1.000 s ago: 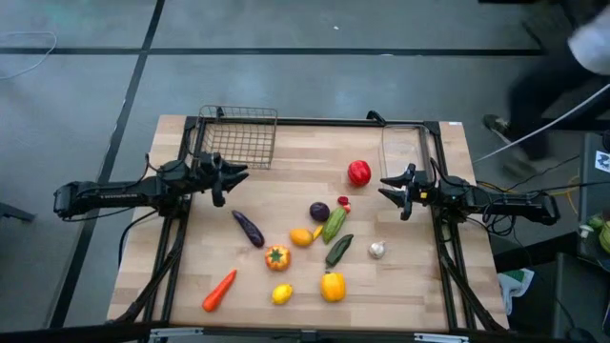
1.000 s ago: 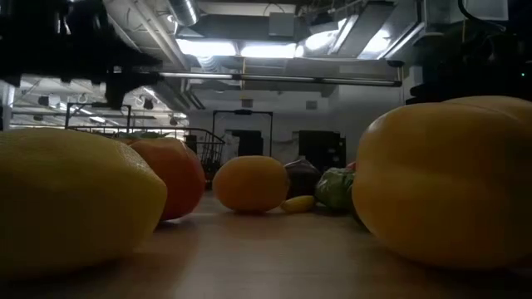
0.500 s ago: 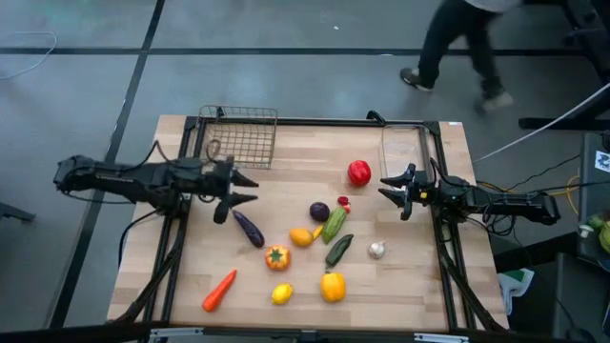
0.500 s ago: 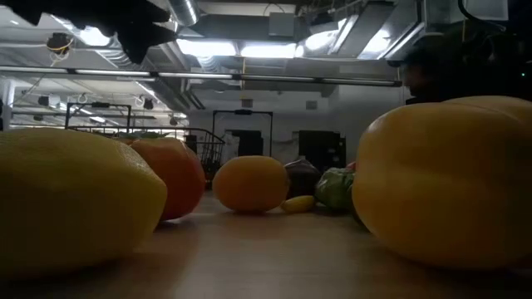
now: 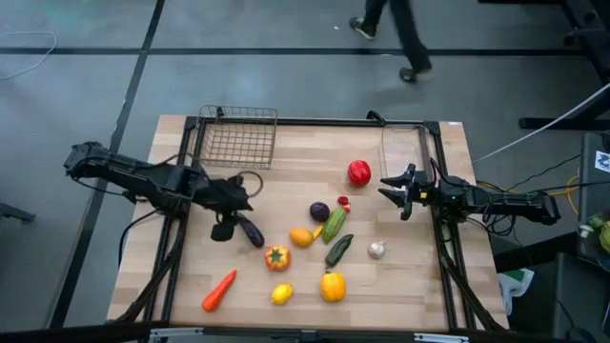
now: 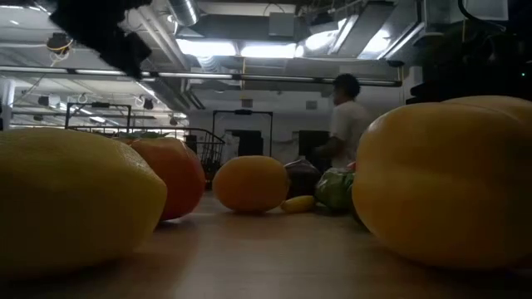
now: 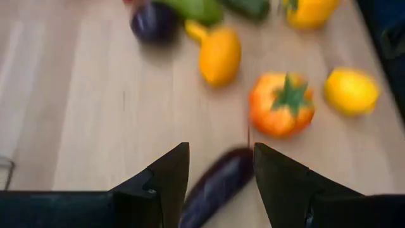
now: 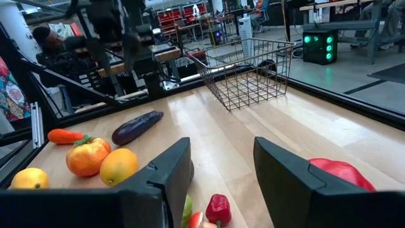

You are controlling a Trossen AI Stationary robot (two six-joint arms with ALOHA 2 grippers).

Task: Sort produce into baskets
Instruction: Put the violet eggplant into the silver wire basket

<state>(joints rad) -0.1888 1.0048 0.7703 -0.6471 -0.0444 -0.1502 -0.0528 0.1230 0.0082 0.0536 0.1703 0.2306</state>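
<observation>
Left wrist view alone shows the left gripper (image 7: 218, 166) fingers spread over the eggplant (image 7: 215, 188), not touching it.

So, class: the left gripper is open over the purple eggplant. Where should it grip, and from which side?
Grip the eggplant across its narrow middle, coming straight down from above. It lies flat on the table, long and slim, clear of the orange tomato, and the left gripper is already open above it.

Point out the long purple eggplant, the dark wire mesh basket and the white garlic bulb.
Long purple eggplant (image 5: 250, 230), high view, middle of its body.
Dark wire mesh basket (image 5: 237, 139), high view, on its mesh floor.
White garlic bulb (image 5: 377, 250), high view, centre of the bulb.
</observation>
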